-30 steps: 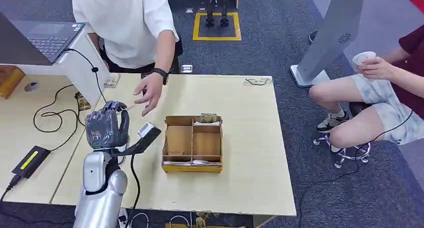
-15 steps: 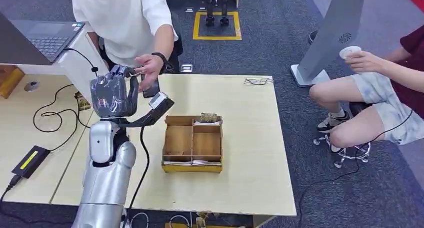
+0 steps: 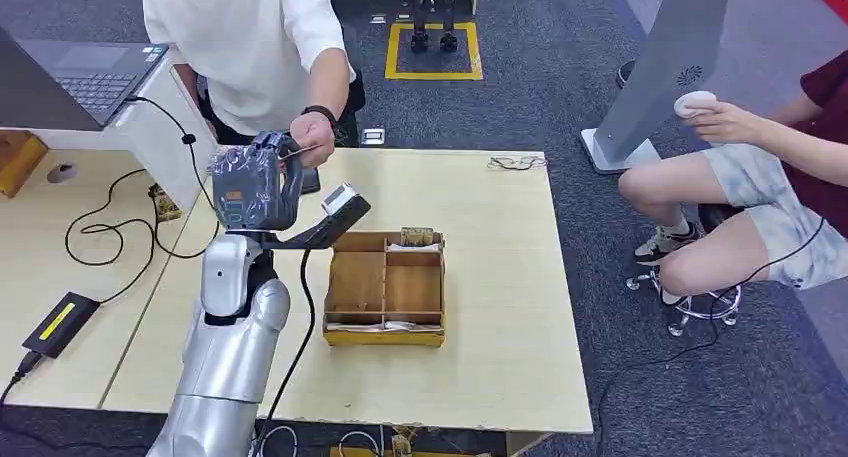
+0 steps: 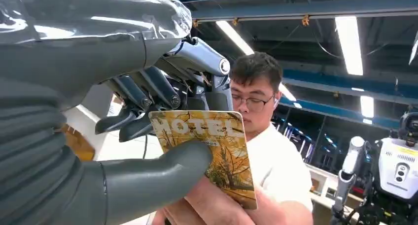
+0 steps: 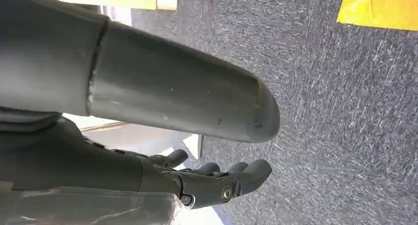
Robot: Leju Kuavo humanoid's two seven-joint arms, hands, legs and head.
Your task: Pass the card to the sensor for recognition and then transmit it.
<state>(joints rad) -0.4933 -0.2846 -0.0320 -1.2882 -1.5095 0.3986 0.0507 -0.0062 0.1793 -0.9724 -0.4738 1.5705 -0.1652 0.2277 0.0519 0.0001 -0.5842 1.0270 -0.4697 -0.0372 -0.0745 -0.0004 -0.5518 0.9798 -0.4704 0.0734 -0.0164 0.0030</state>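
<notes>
The left hand (image 3: 255, 189) was raised over the far left part of the bench (image 3: 500, 277), wrapped in clear film. In the left wrist view the card (image 4: 212, 153), yellow with "HOTEL" printed on it, was pinched between the thumb and the dark fingers (image 4: 143, 94) of the left hand (image 4: 123, 112). A person's hand (image 4: 212, 208) was also on the card from the other side, fingers touching its lower part. In the head view that person's hand (image 3: 312, 140), with a dark watch on the wrist, was seen right at the left hand; the card itself was too small to be made out there. The person in a white shirt (image 3: 245, 47) was sitting at the far edge of the bench.

The right hand (image 5: 217, 183) was seen in the right wrist view hanging over grey carpet (image 5: 335, 87), fingers loosely curled and apart, nothing held.

A wooden box (image 3: 385, 287) with compartments was sitting mid-bench, apart from the left hand. A laptop (image 3: 75, 77) was on a stand at the far left. A second person (image 3: 760, 177) was seated at the right, off the bench.
</notes>
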